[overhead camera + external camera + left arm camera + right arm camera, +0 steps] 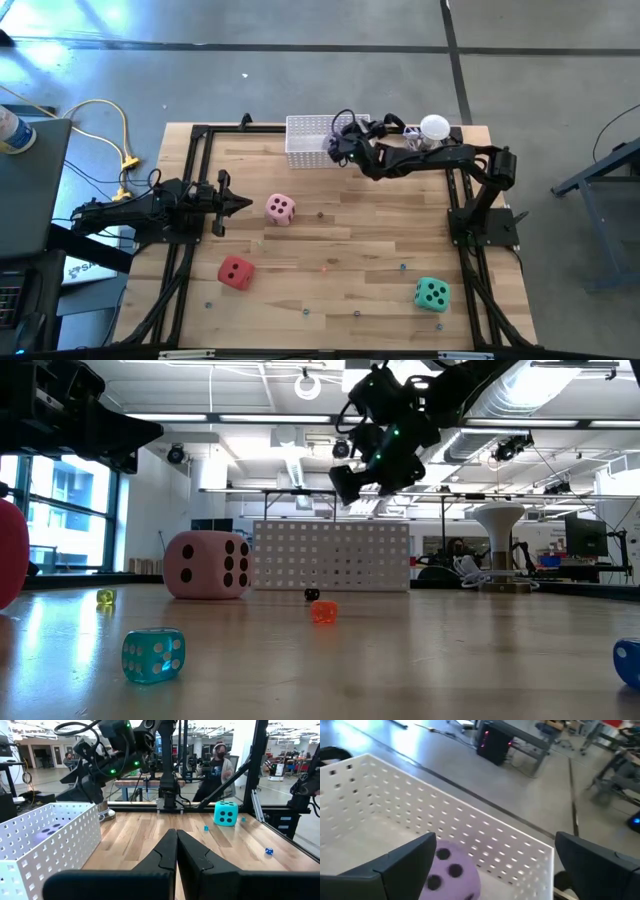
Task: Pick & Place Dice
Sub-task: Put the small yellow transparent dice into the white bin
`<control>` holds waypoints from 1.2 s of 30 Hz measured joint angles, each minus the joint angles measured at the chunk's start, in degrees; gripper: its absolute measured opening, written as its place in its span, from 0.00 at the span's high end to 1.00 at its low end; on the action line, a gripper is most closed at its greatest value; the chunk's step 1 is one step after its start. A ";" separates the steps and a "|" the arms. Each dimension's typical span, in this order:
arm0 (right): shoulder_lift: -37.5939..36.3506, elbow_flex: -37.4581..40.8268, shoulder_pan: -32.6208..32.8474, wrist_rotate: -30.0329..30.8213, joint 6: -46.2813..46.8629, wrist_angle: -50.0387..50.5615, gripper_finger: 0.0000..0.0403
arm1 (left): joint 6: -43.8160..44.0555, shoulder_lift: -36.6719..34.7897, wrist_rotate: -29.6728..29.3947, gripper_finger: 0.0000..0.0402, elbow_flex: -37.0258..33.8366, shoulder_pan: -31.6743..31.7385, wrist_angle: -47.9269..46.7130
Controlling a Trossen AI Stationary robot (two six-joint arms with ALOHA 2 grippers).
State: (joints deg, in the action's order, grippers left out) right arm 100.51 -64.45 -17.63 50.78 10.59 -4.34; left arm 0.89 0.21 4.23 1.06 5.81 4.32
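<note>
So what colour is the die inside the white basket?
Purple die with dark pips, clearest in the right wrist view.

The purple die [451, 872] is cut off by the picture's edge, fingers [405, 862] covering part.

Purple die [451, 874] in basket [485, 831], three large ones on table [350, 240]

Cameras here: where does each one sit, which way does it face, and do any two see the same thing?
High view: overhead, straight down; both arms, left gripper shut, right gripper over the white basket.
Low view: tabletop height, facing the basket and pink die.
Left wrist view: past its shut fingers toward the teal die.
Right wrist view: between open fingers down at the purple die.
Shared: the basket, all four.
</note>
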 joint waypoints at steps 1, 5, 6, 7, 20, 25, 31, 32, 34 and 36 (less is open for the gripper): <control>0.00 0.00 0.07 0.71 0.10 -0.01 0.01 | -0.02 0.01 0.00 1.00 0.00 0.02 0.00; -0.25 0.00 1.28 3.51 -0.30 -1.36 0.01 | -0.02 0.00 0.00 1.00 0.00 0.02 0.00; -0.53 0.02 1.90 4.07 -0.82 -1.61 0.01 | -0.02 0.02 0.00 1.00 0.00 0.00 0.00; -0.83 0.02 2.62 4.44 -1.80 -2.12 0.01 | -0.02 0.00 0.00 1.00 0.00 0.02 0.00; -5.63 0.00 20.27 8.49 -9.51 -1.79 0.01 | -0.02 0.00 0.00 1.00 0.00 0.02 0.04; -6.78 -0.02 29.17 14.69 -3.28 4.96 0.01 | -0.02 0.01 0.00 1.00 0.00 0.01 0.18; -7.10 0.01 38.55 20.63 8.68 13.58 0.01 | 1.45 0.02 0.01 1.00 0.00 0.02 1.04; -7.10 0.00 39.83 21.15 10.68 14.81 0.01 | 1.55 0.02 0.00 1.00 0.00 0.01 1.26; -6.99 0.02 41.95 22.25 13.25 16.98 0.01 | 1.57 0.02 0.01 1.00 0.00 0.01 2.20; -6.99 0.02 43.69 24.00 14.13 18.07 0.01 | 1.28 0.00 0.00 1.00 0.00 0.02 3.19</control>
State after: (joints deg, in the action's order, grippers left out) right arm 93.51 -64.42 26.06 74.78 24.72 13.73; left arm 2.16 0.21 4.23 1.06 5.82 7.51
